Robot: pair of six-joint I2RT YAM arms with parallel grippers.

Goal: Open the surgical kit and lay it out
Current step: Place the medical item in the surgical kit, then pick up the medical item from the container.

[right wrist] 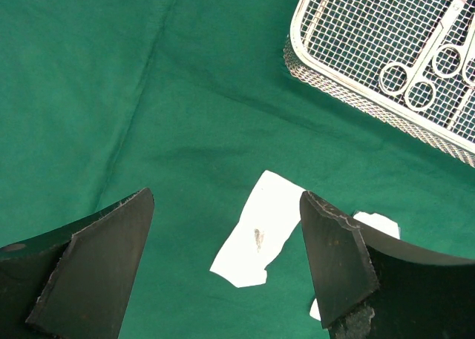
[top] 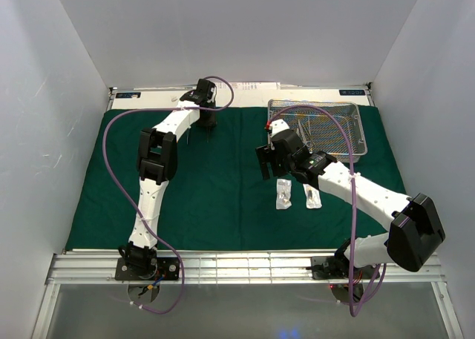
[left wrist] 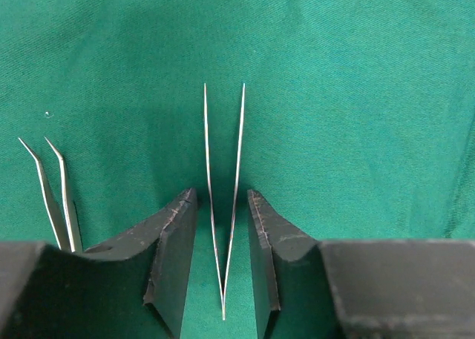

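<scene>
Left gripper (left wrist: 221, 196) jaws stood apart around forceps (left wrist: 223, 298), left of tray (top: 315, 105); right gripper (right wrist: 226, 196) gaped over packet (right wrist: 256, 239) beside tray.

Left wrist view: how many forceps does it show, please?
2: a straight pair lies inside the left hand, a bent-tipped pair near the picture's left edge; others may be hidden.

Lower left in the left wrist view, the bent-tip forceps (left wrist: 53, 191) vanish behind the left gripper (left wrist: 221, 196), their handles hidden. In the right wrist view the mesh tray (right wrist: 326, 83) and scissors (right wrist: 415, 76) are cut off at the upper right. One packet (right wrist: 377, 224) sits mostly behind the right gripper (right wrist: 226, 196). From above, the tray's instruments other than the scissors are too small to distinguish.
</scene>
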